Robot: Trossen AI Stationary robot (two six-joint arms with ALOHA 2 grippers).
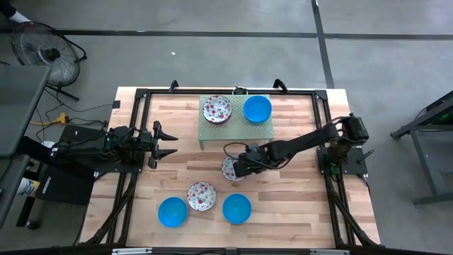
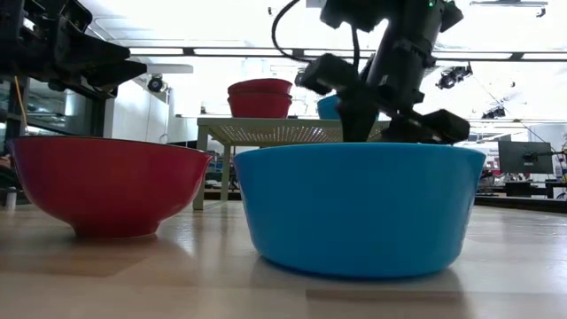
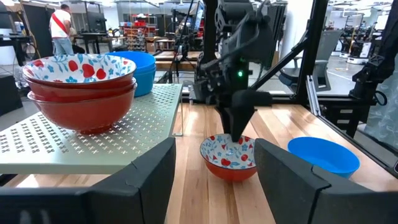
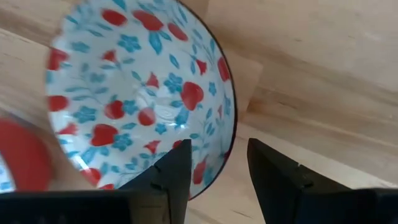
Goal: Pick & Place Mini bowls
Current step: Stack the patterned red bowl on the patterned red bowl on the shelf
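Right under my right claw (image 4: 214,168) a floral bowl (image 4: 140,93) sits upright, its rim between my parted fingers.

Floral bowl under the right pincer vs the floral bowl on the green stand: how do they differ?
The floral bowl under the right pincer sits single on the wood table; the floral bowl on the green stand is raised and stacked on another red-sided bowl. The first has the right pincer straddling its rim; the second is untouched. Same pattern, red outside.

Glossy floral bowl (image 4: 140,93), pale wood table (image 4: 311,81)
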